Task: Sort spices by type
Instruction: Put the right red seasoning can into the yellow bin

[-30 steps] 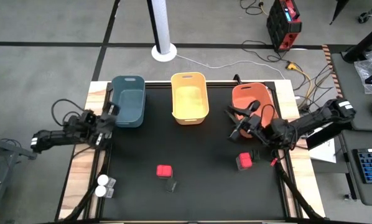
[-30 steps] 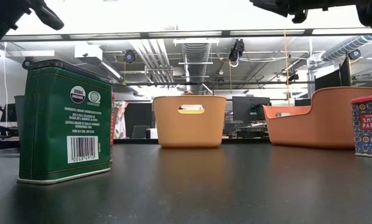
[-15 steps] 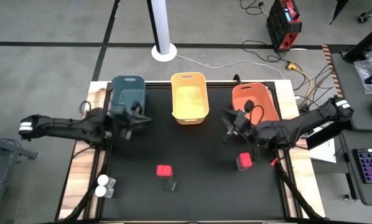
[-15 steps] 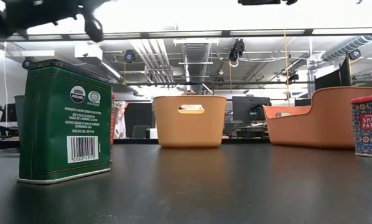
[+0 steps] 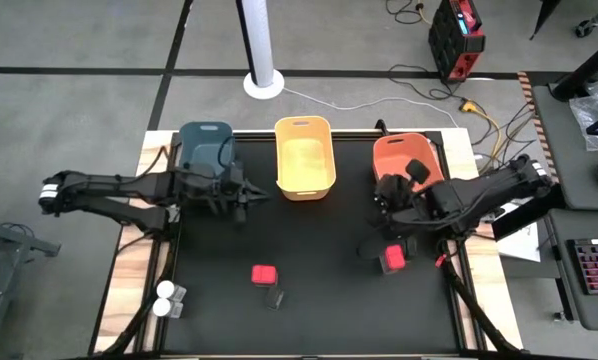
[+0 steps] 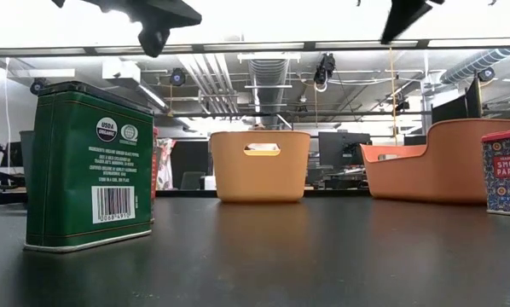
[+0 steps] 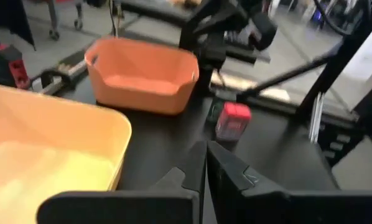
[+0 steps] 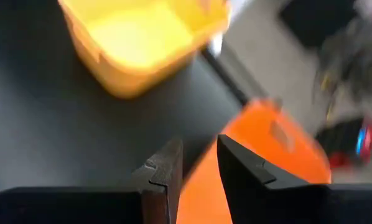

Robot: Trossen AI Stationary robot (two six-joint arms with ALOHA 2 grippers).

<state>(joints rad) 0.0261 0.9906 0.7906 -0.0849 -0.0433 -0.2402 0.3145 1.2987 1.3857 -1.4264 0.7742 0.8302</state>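
Green tin [image 6: 89, 166]: nearest of all in the low view, at its left, upright on the black mat; this looks like the dark-lidded tin beside the red-lidded one at lower centre of the high view. Untouched.

White-lidded jars [image 5: 165, 298]: pair at the lower left of the high view, off the mat's edge, unmoved.

Smoked paprika tin [image 6: 505, 170]: right edge of the low view, the red-lidded one [image 5: 393, 258] at lower right of the mat, unmoved.

Left gripper [image 5: 241, 197]: a second ago it sat by the blue bin [image 5: 205, 160]; it has swung out over the mat toward the centre. Fingers pressed together, carrying nothing.

Right gripper [image 5: 383, 200]: has moved down from beside the orange bin [image 5: 407, 160] over the mat, now just above the paprika tin. Fingers [image 8: 164, 168] slightly parted, nothing between them.

Yellow bin [image 5: 304, 155]: upper centre, no jar visible in it.

Meaning: both arms are repositioning empty-handed, I'd say heading for the red-lidded tins.
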